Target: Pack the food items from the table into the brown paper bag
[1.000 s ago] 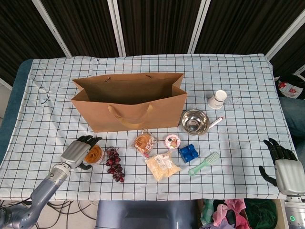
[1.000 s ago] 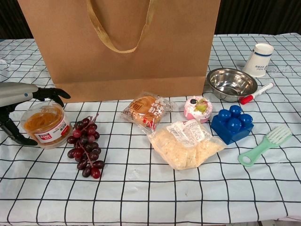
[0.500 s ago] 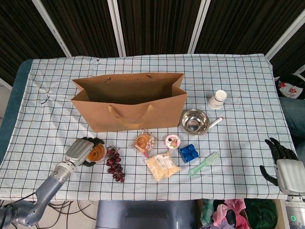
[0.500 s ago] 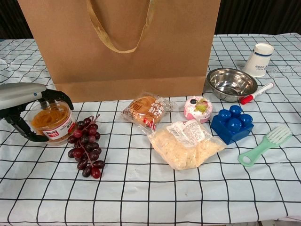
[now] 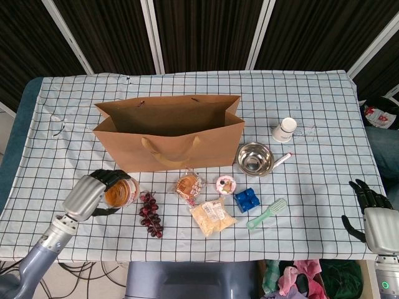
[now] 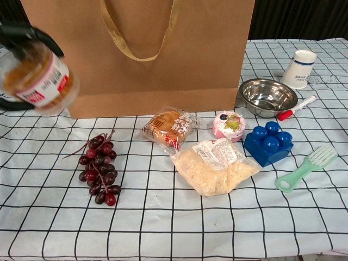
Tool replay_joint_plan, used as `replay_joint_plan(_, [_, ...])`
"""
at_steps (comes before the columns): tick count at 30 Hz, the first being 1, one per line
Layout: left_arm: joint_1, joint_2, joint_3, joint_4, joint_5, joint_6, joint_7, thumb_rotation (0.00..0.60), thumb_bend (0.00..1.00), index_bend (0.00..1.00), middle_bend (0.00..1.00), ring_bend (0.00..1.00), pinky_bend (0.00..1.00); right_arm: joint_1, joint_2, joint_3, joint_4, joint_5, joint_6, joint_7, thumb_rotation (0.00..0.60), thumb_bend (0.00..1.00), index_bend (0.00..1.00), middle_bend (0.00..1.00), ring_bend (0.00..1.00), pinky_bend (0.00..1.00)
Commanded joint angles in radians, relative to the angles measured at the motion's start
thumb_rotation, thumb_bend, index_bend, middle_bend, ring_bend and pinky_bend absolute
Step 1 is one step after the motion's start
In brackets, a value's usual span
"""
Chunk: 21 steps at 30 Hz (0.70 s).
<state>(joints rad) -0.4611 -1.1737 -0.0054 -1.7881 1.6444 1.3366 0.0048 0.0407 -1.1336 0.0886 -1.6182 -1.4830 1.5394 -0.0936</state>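
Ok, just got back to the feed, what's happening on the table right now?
The left hand holds the clear tub of orange-brown spread, lifted off the cloth in front of the brown paper bag, which looks empty. The grapes, wrapped bun, small cake and packet of shredded food lie unpacked. The right hand hovers open at the table's edge.

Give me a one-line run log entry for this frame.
left hand: holds jar lifted | right hand: open, idle | brown paper bag: upright, open
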Motion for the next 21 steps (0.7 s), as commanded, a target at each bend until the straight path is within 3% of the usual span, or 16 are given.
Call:
replay_joint_plan(1, [0.031, 0.113, -0.025, -0.097, 0.078, 0.104, -0.072, 0.600, 0.32, 0.34, 0.43, 0.33, 0.34, 0.000, 0.000, 0.002, 0.002, 0.002, 0.001, 0.001, 0.600, 0.27, 0.12, 0.11, 0.20, 0.24])
replay_joint_plan(5, [-0.017, 0.188, -0.131, -0.168, 0.036, 0.113, -0.098, 0.600, 0.32, 0.34, 0.43, 0.33, 0.34, 0.001, -0.004, 0.003, 0.006, 0.002, 0.001, -0.005, 0.600, 0.27, 0.12, 0.11, 0.20, 0.24])
replay_joint_plan(6, [-0.008, 0.208, -0.133, -0.192, 0.034, 0.124, -0.100, 0.600, 0.32, 0.34, 0.43, 0.33, 0.34, 0.001, -0.005, 0.002, 0.007, 0.002, 0.000, -0.006, 0.600, 0.27, 0.12, 0.11, 0.20, 0.24])
replay_joint_plan(9, [-0.070, 0.236, -0.219, -0.224, -0.039, 0.075, -0.087, 0.600, 0.32, 0.35, 0.43, 0.33, 0.34, 0.004, -0.010, 0.003, 0.013, 0.005, -0.006, -0.013, 0.600, 0.27, 0.12, 0.11, 0.20, 0.24])
replay_joint_plan(14, [-0.194, 0.187, -0.359, -0.198, -0.195, -0.001, -0.029, 0.600, 0.32, 0.35, 0.43, 0.33, 0.34, 0.009, -0.019, 0.003, 0.024, 0.014, -0.019, -0.022, 0.600, 0.27, 0.12, 0.11, 0.20, 0.24])
replay_joint_plan(21, [-0.349, 0.107, -0.462, -0.121, -0.384, -0.119, 0.093, 0.600, 0.32, 0.36, 0.42, 0.31, 0.38, 0.016, -0.031, 0.005, 0.044, 0.032, -0.039, -0.032, 0.600, 0.27, 0.12, 0.11, 0.20, 0.24])
